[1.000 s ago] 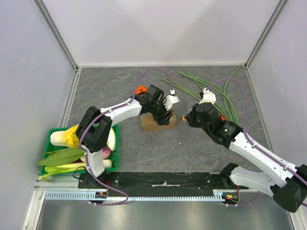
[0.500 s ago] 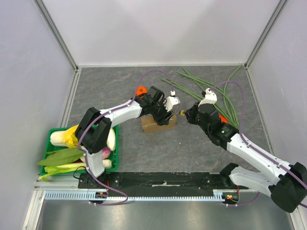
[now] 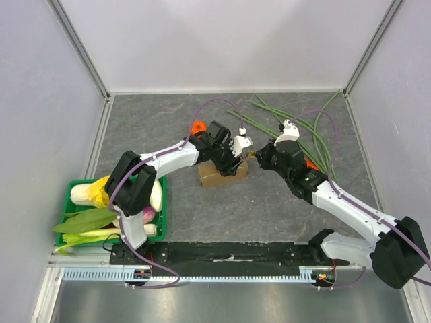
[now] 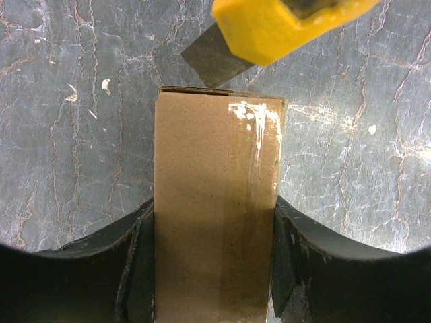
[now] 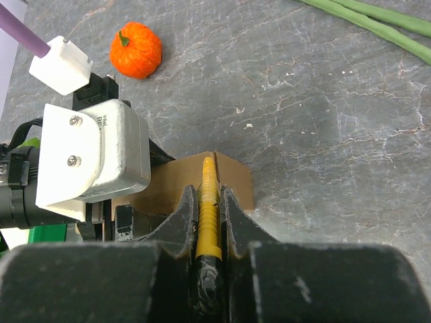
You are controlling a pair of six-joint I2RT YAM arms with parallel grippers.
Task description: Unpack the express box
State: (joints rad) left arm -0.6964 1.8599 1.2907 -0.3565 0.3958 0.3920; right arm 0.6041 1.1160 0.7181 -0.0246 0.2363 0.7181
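Observation:
The express box [image 3: 221,173] is a small plain brown carton lying mid-table, lid closed. My left gripper [image 3: 229,163] is shut on it, one finger on each long side [image 4: 214,269]. My right gripper [image 3: 259,156] is shut on a yellow utility knife [image 5: 208,202]. The knife's grey blade [image 4: 209,62] sits at the box's far end edge, with its yellow body [image 4: 283,23] just above. In the right wrist view the knife tip lies over the box's top seam [image 5: 215,168].
A small orange pumpkin [image 3: 196,127] lies behind the left wrist, also in the right wrist view [image 5: 135,52]. Long green beans [image 3: 296,128] spread across the back right. A green crate [image 3: 87,212] of vegetables stands at the near left.
My right gripper has moved left and back with the knife, bringing the blade to the box's end. The left gripper has kept its hold on the box.

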